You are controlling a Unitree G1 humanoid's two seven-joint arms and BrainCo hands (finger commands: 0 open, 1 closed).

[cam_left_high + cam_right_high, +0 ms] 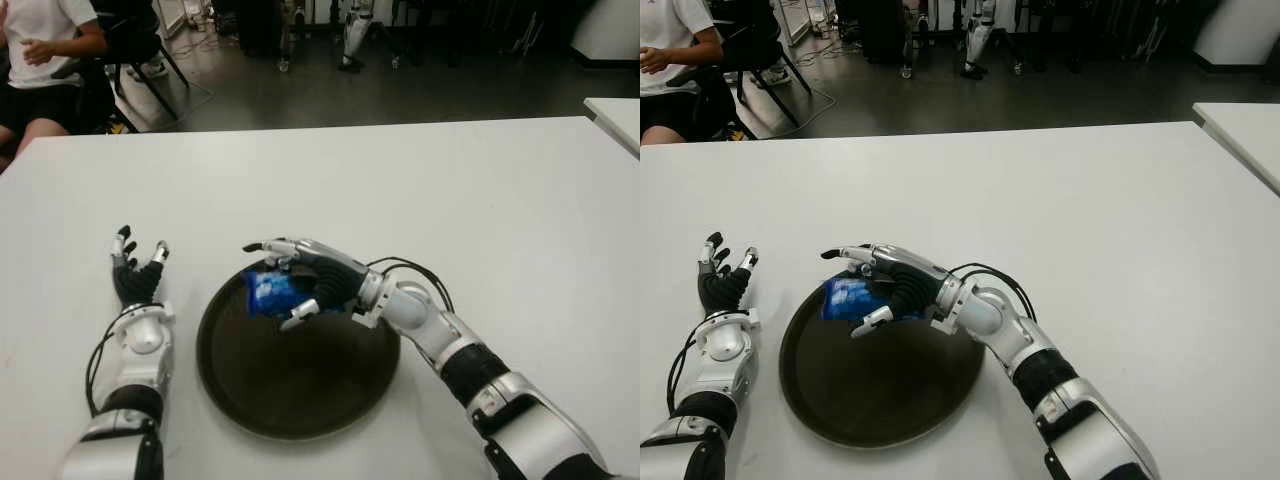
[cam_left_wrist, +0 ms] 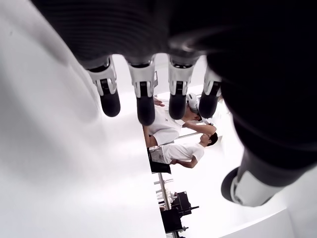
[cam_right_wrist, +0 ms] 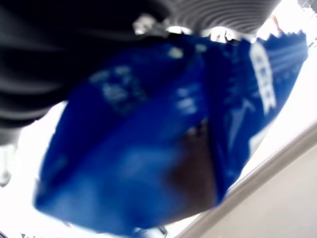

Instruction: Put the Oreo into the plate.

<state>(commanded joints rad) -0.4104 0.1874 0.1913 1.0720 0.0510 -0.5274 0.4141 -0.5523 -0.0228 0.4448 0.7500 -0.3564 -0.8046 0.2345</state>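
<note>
Eyes first: right hand (image 1: 300, 280) over far-left part of dark round plate (image 1: 300, 400), fingers curled round blue Oreo pack (image 1: 268, 293), thumb under, index pointing out past it. Pack above plate's inner edge, close to rim; can't tell if touching the plate yet. Left hand (image 1: 135, 275) just left of plate on white table (image 1: 450, 200), idle, fingers up and apart, holding nothing. Seated person (image 1: 40, 60) at far left corner, beyond table.

Left wrist view: four fingertips (image 2: 143, 101) side by side w/ gaps, thumb off to one side, nothing between them. White table under, people in background.

Right wrist view: Oreo pack (image 3: 148, 148) fills almost whole pic, pressed against palm, crinkled wrapper. Pale strip at one corner, prob. plate rim or table; can't say which.

Judged stage: carry done, release pending.

Risks: pack sits near rim, not centre, so letting go here could tip it over the edge onto table. Soft, slick wrapper may cling to a finger on opening and get dragged out w/ hand. Lowering further could knock plate.
</note>
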